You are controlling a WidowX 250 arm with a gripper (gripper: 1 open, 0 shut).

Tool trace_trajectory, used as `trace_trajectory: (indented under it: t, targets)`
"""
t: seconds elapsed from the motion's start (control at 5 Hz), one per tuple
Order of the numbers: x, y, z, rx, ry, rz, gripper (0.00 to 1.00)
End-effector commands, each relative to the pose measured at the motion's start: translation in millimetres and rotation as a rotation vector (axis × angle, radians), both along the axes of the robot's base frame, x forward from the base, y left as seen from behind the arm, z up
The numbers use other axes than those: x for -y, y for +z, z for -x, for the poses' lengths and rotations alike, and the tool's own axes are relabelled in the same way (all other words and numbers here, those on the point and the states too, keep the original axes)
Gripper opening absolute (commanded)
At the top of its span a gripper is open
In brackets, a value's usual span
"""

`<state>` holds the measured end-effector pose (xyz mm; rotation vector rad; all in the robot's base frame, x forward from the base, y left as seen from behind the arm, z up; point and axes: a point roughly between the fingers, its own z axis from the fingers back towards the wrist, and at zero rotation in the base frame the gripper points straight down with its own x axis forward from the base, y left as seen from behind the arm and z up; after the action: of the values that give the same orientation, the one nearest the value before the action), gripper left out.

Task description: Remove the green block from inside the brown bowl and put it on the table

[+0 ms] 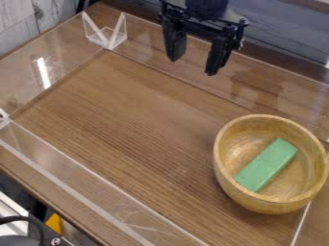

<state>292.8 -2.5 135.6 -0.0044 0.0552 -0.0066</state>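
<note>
Your hand [195,56] hangs open, well away from the round light-brown wooden bowl [233,137] on the dark wood-grain counter [122,125], where the flat bright-green rectangular block [266,165] lies aslant inside: it looks light and stiff, so pinch across its narrow sides.

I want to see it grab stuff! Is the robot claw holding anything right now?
No. The gripper hangs open and empty above the table. The green block lies untouched inside the brown bowl.

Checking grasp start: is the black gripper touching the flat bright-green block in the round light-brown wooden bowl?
Apart. The camera view shows the gripper, jaws open, hanging over bare table at the far edge, while the green block lies inside the wooden bowl near the front right.
</note>
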Motion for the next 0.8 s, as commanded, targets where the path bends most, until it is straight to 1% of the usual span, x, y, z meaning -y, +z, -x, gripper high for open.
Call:
trace_trajectory:
  t: [0.0,0.2,0.4,0.6]
  targets:
    - [8.2,0.2,3.1,-0.008,-0.034,0.004,1.0]
    - [32.0,-3.2,11.7,-0.031,-0.121,0.018,1.0]
    - [75.4,-10.6,23.2,-0.063,-0.237,0.036,1.0]
    - [125.8,-22.5,32.7,-0.072,-0.357,0.038,1.0]
